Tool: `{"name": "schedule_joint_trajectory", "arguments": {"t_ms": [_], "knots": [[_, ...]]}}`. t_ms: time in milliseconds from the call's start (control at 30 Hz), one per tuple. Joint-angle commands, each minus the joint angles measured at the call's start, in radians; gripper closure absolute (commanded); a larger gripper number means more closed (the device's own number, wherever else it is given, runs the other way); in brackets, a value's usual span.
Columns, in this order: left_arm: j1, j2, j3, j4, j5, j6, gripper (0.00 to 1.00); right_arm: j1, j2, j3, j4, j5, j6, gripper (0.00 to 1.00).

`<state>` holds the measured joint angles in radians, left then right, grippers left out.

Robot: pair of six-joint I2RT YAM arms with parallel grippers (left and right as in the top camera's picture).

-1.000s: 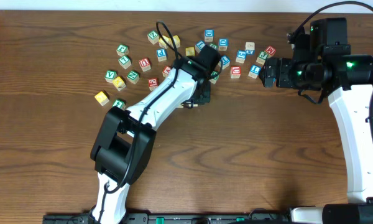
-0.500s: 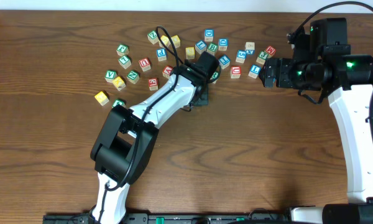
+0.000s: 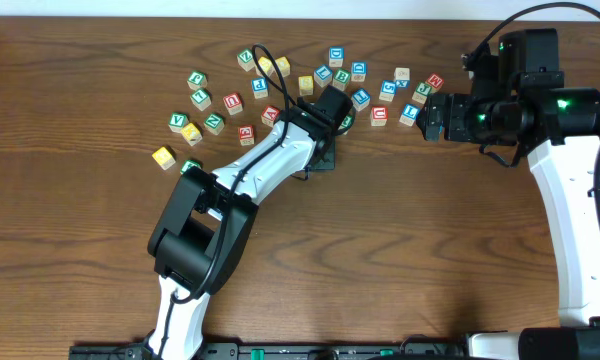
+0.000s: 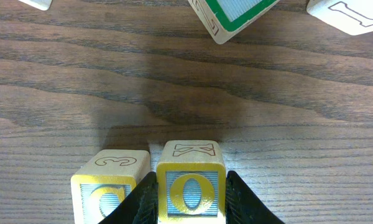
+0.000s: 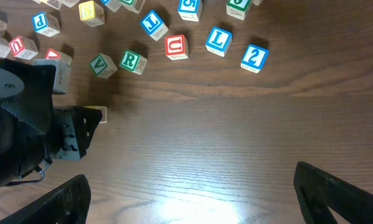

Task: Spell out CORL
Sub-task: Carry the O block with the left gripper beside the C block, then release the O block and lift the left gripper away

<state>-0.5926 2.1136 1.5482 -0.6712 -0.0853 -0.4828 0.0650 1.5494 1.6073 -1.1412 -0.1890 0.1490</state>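
With left gripper (image 4: 189, 200) jaws clamped on the small yellow-framed wooden O cube (image 4: 190, 186), we seat it beside another yellow wooden cube (image 4: 109, 186) to start the word, while right gripper (image 5: 202, 196) jaws gape toward the right edge.

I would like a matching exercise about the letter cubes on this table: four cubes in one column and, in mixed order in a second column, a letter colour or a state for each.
Column one:
1. O cube
2. R cube
3. U cube
4. L cube

Column two:
a. red letter
b. held by the left gripper
c. blue letter
d. green letter

Pairs: 1-b; 2-d; 3-a; 4-c
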Motion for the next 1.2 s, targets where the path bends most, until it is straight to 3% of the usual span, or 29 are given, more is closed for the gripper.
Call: {"name": "schedule_joint_trajectory", "arguments": {"t_ms": [0, 100, 600, 1033, 1167], "knots": [[0.003, 0.035, -0.007, 0.000, -0.017, -0.008, 0.75, 0.008, 0.008, 0.016, -0.003, 0.003, 0.000, 0.01], [0.003, 0.035, -0.007, -0.001, -0.017, -0.008, 0.66, 0.008, 0.008, 0.016, -0.002, 0.003, -0.001, 0.01], [0.005, -0.008, 0.018, -0.028, -0.016, 0.018, 0.57, 0.008, 0.008, 0.016, 0.005, 0.003, -0.001, 0.01], [0.092, -0.326, 0.038, -0.138, -0.016, 0.019, 0.57, 0.019, 0.013, 0.016, 0.026, -0.005, 0.069, 0.04], [0.171, -0.434, 0.038, -0.196, -0.016, 0.080, 0.57, 0.083, 0.061, 0.025, 0.115, -0.061, 0.155, 0.07]]}}
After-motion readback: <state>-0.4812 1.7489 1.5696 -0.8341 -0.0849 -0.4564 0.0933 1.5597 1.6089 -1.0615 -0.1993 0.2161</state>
